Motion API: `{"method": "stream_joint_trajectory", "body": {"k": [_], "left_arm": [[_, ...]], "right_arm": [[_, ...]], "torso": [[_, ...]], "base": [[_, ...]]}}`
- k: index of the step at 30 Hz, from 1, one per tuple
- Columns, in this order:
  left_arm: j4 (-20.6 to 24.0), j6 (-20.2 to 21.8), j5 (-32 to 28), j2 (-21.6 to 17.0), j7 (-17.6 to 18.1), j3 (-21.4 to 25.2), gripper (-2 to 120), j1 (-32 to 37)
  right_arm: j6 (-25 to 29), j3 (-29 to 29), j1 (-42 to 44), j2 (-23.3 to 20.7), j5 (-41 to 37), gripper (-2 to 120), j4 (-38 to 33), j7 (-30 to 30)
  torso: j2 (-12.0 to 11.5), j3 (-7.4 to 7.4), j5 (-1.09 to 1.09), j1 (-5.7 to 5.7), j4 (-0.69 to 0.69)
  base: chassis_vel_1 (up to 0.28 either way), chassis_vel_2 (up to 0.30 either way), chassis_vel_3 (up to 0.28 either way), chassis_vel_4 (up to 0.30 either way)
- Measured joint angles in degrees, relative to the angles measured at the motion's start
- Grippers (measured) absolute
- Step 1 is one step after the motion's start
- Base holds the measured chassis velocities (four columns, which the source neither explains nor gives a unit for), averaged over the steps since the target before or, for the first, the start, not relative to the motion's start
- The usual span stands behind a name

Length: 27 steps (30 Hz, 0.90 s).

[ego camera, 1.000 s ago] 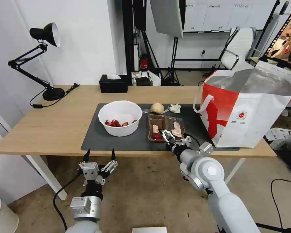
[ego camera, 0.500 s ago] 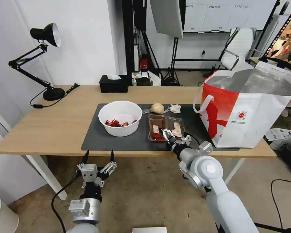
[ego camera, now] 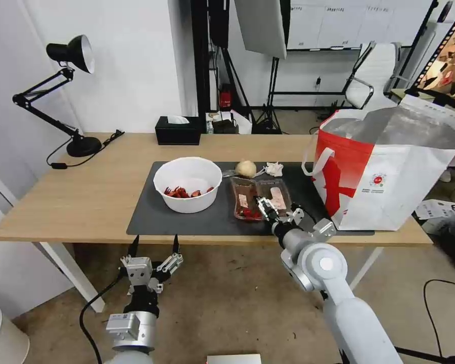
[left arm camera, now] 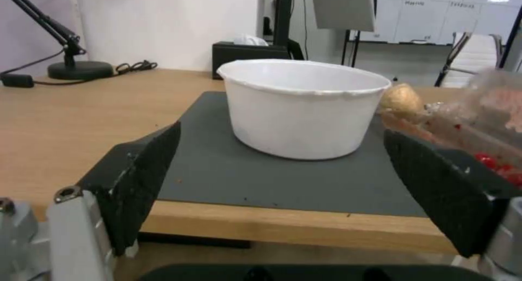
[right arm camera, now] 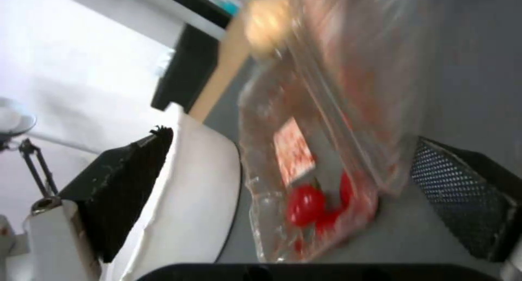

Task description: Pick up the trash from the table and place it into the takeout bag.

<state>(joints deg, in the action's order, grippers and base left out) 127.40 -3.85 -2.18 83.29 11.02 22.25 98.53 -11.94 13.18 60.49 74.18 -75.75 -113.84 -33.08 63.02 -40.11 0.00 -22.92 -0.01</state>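
Head view | bowl [ego camera: 187,184]: red scraps | tray [ego camera: 258,198]: red bits | right pincer [ego camera: 274,213] released over tray | left pincer [ego camera: 154,246] released

Right gripper [ego camera: 264,207] covers near middle of plastic tray [ego camera: 247,198]; contact with tray undeterminable. Tray blurred in right wrist view. Takeout bag [ego camera: 389,172] cut by frame edge, interior partly visible. Napkin [ego camera: 274,169] too small for detail.

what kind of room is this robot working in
Probably a studio or lab set up for filming, not a home: a softbox light on stands and tripod legs stand behind the light-wood table, with an office chair and whiteboards on the far wall.
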Motion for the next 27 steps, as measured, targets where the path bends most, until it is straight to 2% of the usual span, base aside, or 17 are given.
{"method": "stream_joint_trajectory", "body": {"k": [5,7,9,11,16,24,27], "left_arm": [[-0.4,-0.3,0.0,-0.1,0.0,-0.1,100,-0.1],[-0.6,-0.5,-0.1,-0.1,0.0,0.0,100,-0.4],[-0.7,-0.5,-0.1,-0.1,0.0,0.0,100,-0.4],[-0.8,-0.5,-0.1,-0.1,0.0,0.1,100,-0.4],[-1.0,-0.6,-0.1,-0.2,0.1,0.2,100,-0.5],[-1.7,-1.2,-0.3,-0.5,0.2,0.4,100,-1.2],[-1.3,-1.2,-0.5,-0.7,0.2,0.4,100,-1.3]], "right_arm": [[0.0,-0.8,0.0,-1.2,7.8,100,-0.2,3.9],[-1.8,-3.0,-3.6,-2.5,10.0,100,2.0,8.4],[-3.5,-3.7,-5.0,-2.6,8.5,100,3.0,8.3],[-8.0,-4.5,-7.4,-2.4,1.6,100,4.4,5.5],[-9.3,-3.7,-9.8,-1.4,-8.2,100,6.2,0.0],[-6.3,-2.8,-11.0,-3.4,-9.5,100,5.6,2.4],[-5.0,-3.2,-13.2,-4.9,-5.5,100,6.1,5.4]], "torso": [[0.0,0.0,0.0,0.0,-0.01],[0.0,0.01,0.0,0.0,0.0],[0.0,0.0,0.0,0.0,0.0],[0.0,0.0,0.0,0.0,0.01],[0.0,0.0,0.0,0.0,0.02],[0.0,0.0,0.0,0.0,0.0],[0.0,0.01,0.01,0.0,0.0]], "base": [[0.0,0.0,0.0,0.0],[0.0,0.0,0.0,0.0],[0.0,0.0,0.0,0.0],[0.0,0.0,0.0,0.0],[0.0,0.0,0.0,0.0],[0.0,0.0,0.0,0.0],[0.0,0.0,0.0,0.0]]}}
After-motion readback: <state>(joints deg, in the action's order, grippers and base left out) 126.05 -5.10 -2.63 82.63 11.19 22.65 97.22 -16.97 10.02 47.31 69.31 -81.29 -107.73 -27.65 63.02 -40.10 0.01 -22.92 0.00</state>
